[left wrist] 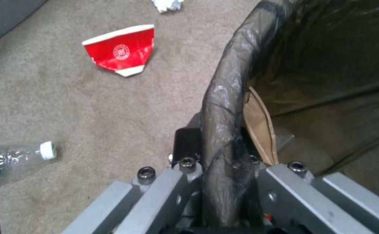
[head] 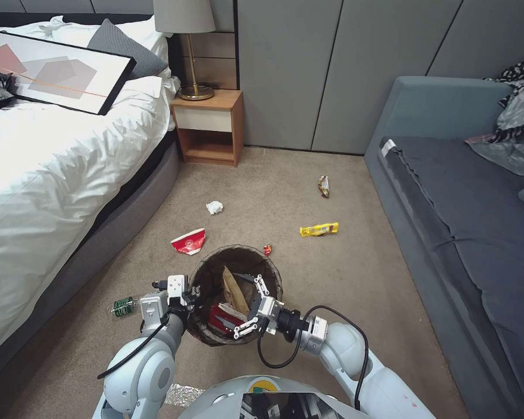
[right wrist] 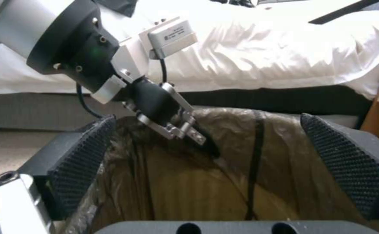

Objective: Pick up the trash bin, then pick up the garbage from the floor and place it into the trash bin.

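The trash bin (head: 215,269), lined with a dark bag, is just in front of me. My left gripper (head: 191,293) is shut on its near-left rim (left wrist: 224,107). My right gripper (head: 245,307) hangs open over the bin's mouth, its pads (right wrist: 85,156) wide apart above the liner (right wrist: 224,169). A tan paper tray (head: 232,286) and a red cup (head: 222,318) lie inside. On the carpet lie more garbage: a crushed red cup (head: 189,240), a tissue wad (head: 214,207), a yellow wrapper (head: 319,229), a brown wrapper (head: 324,186), a small red scrap (head: 267,249) and a clear bottle (head: 122,306).
A white bed (head: 52,192) runs along the left and a grey sofa (head: 466,221) along the right. A wooden nightstand (head: 209,125) with a lamp stands at the far wall. A foil scrap (head: 183,394) lies by my base.
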Controlling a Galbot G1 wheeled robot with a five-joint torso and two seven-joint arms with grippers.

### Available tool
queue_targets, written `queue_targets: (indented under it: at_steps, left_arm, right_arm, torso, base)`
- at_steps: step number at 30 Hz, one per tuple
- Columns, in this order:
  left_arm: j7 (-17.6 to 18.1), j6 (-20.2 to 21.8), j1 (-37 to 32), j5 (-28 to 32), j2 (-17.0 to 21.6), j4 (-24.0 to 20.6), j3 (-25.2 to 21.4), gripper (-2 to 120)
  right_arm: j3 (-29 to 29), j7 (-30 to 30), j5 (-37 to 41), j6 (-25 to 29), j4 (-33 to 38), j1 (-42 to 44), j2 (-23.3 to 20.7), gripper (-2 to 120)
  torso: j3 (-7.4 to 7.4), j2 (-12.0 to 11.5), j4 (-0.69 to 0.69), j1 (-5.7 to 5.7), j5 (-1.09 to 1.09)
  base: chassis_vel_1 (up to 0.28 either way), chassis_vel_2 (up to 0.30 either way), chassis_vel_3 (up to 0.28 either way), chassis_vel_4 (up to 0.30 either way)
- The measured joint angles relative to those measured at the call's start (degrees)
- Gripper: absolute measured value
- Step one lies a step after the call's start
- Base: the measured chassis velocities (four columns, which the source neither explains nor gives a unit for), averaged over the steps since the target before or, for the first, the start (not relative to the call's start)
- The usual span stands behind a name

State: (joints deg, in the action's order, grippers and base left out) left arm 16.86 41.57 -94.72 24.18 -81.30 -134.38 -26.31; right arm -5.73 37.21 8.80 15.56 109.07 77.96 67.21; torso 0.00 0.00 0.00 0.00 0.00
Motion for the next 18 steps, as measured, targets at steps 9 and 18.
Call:
queue_targets:
  at_steps: [9, 18]
  left_arm:
    - [-0.01, 0.02, -0.24, 0.05, 0.20, -0.17, -0.17, 3]
    - [-0.32, -0.73, -0.28, -1.17, 0.39, 0.85, -0.31, 3]
  right_arm:
    - [-0.90, 0.09, 0.18, 0.25, 0.72, 0.12, -0.62, 100]
    - [-7.09, -10.65, 0.71, -1.55, 9.07, 1.79, 1.18, 100]
  torso:
    - [0.00, 0.00, 0.00, 0.00, 0.00]
    - [0.01, 0.00, -0.01, 0.00, 0.02]
  base:
    - [0.000, 0.000, 0.000, 0.000]
    - [0.000, 0.000, 0.000, 0.000]
